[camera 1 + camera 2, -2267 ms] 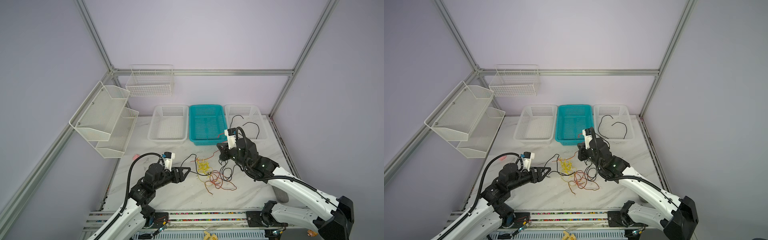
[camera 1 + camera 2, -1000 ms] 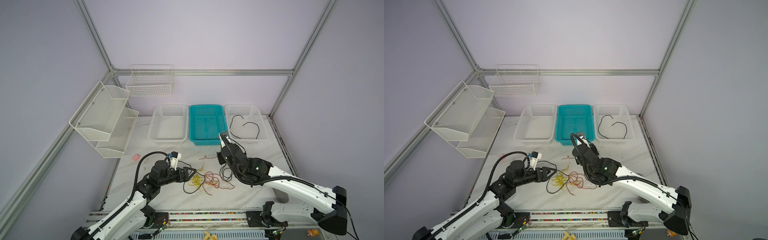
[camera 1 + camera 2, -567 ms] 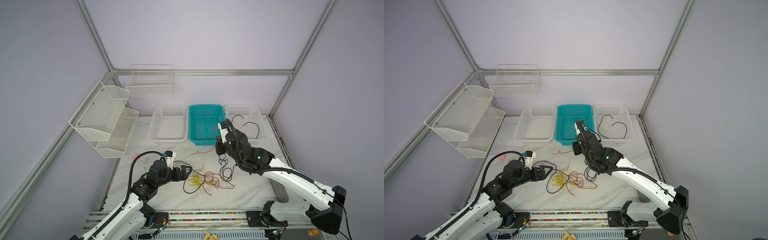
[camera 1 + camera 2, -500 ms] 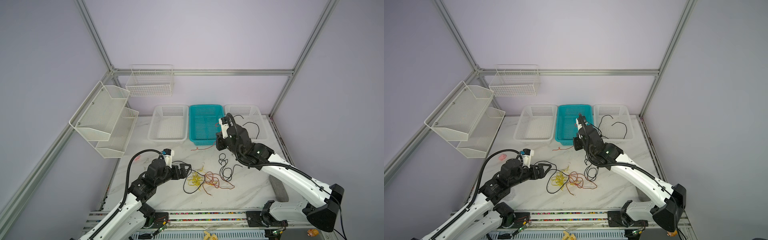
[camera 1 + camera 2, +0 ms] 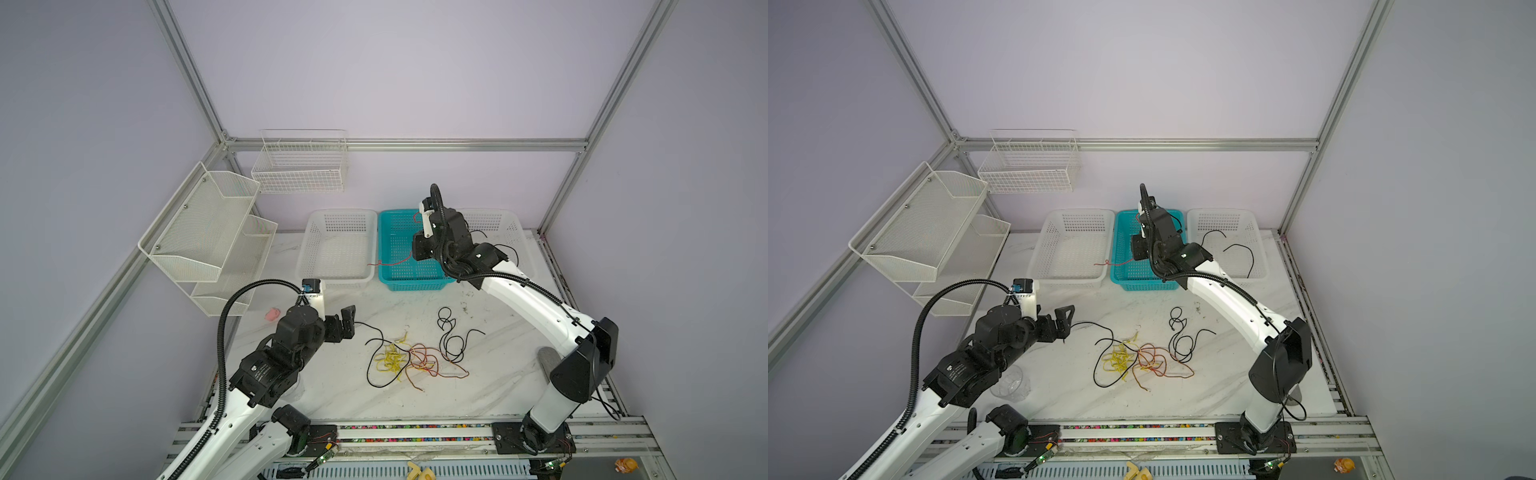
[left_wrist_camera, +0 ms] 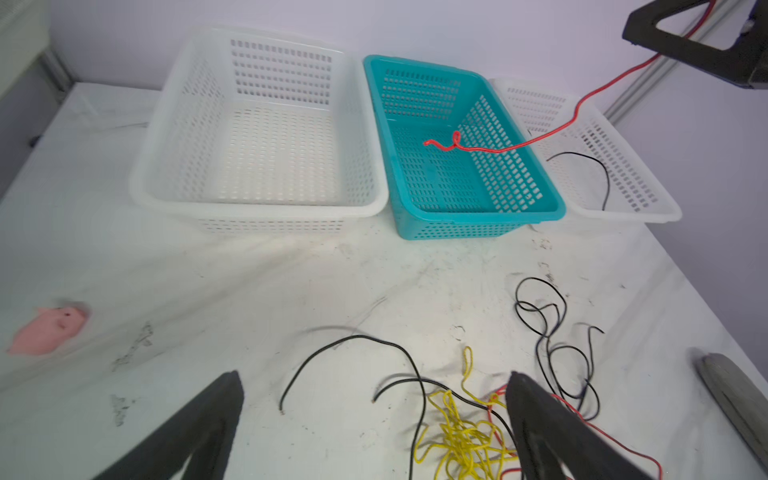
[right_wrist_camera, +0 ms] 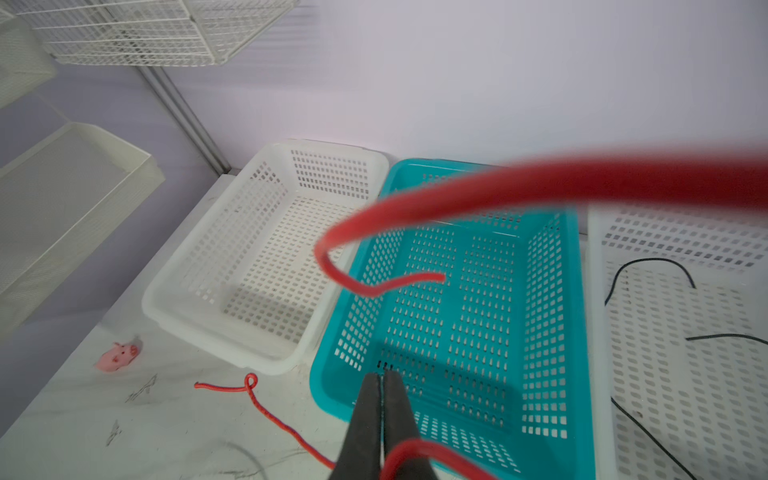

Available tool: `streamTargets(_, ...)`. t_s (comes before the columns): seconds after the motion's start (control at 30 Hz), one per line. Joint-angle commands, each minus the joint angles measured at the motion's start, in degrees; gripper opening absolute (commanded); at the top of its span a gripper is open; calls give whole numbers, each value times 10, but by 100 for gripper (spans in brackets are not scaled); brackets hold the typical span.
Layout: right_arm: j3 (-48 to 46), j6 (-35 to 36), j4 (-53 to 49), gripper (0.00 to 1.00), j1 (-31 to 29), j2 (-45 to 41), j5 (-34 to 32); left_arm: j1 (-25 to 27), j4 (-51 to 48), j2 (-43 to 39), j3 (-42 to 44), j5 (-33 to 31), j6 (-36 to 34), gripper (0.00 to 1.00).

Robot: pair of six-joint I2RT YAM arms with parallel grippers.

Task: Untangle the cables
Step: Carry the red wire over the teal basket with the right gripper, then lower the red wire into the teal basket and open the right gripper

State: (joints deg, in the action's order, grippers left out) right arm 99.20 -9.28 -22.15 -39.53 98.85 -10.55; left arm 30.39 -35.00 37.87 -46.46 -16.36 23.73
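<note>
Right end effector (image 7: 381, 380), pinching a red cable (image 6: 540, 139), is holding it over the teal basket (image 6: 469, 216); releasing seems next. Left end effector (image 6: 374, 376) is hovering wide open, nine o'clock of the tangle (image 5: 409, 359).

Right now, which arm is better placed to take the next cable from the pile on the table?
Probably left. The left hand is open and raised beside the pile, close to a loose black cable. The right hand is shut on the red cable above the teal basket, away from the pile.
</note>
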Motion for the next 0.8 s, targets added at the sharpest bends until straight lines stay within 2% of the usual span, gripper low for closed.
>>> streamTargets(0.0,25,10,-18,0,11,16,-25,-3,41,-33,38,-79,-33,99)
streamTargets(0.13,28,9,-18,0,33,28,-40,-6,61,-53,70,-82,-31,100)
streamTargets(0.27,21,7,-8,0,53,23,-42,-9,57,-60,79,-114,-43,100)
streamTargets(0.43,20,10,-14,0,57,35,-86,-9,55,-71,85,-141,-47,100)
streamTargets(0.63,30,18,-20,0,58,56,-130,-9,59,-70,89,-136,-50,100)
streamTargets(0.77,46,20,-36,0,57,79,-136,-9,59,-63,88,-128,-53,100)
